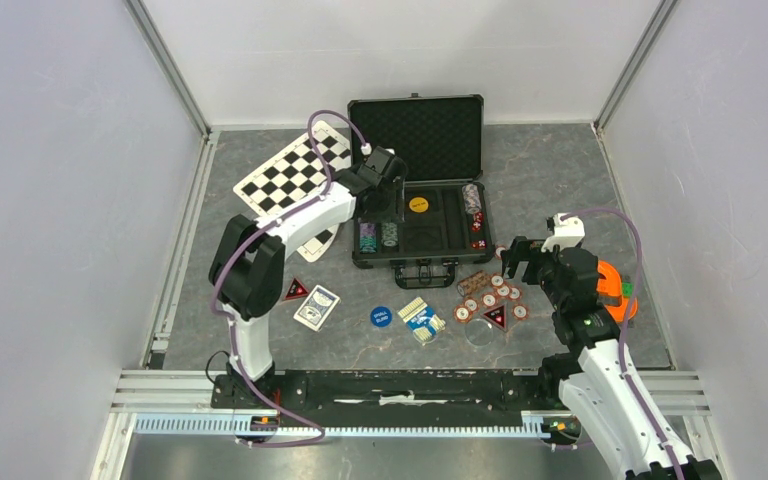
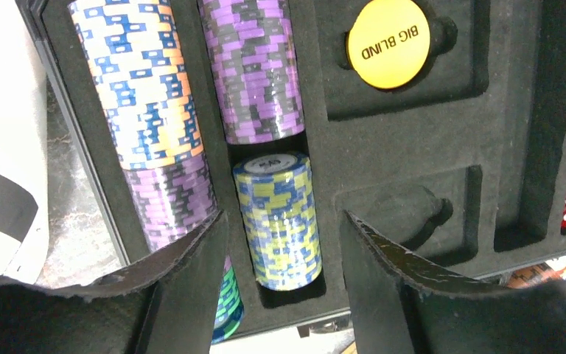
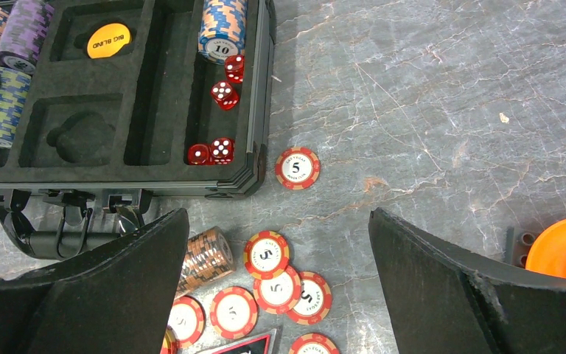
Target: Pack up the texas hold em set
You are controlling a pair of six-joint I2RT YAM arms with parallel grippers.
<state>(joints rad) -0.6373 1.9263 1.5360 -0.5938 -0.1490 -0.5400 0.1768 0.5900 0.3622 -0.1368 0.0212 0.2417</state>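
Observation:
The black case (image 1: 415, 135) lies open at the back centre, with chip stacks, a yellow BIG BLIND button (image 2: 388, 43) and red dice (image 3: 221, 150) in its foam. My left gripper (image 2: 284, 217) hangs open over the case's left slots. Its fingers straddle a yellow-and-blue chip stack (image 2: 278, 243) lying in its slot and stand apart from it on both sides. My right gripper (image 3: 278, 217) is wide open high in the air near loose red "5" chips (image 3: 267, 254) and a brown chip stack (image 3: 206, 258) on the table in front of the case.
A checkered board (image 1: 295, 175) lies left of the case, and an orange object (image 1: 612, 290) sits beside the right arm. In front of the case lie cards (image 1: 316, 307), a blue button (image 1: 381, 316), a card deck (image 1: 423, 320) and two red triangles (image 1: 294, 290).

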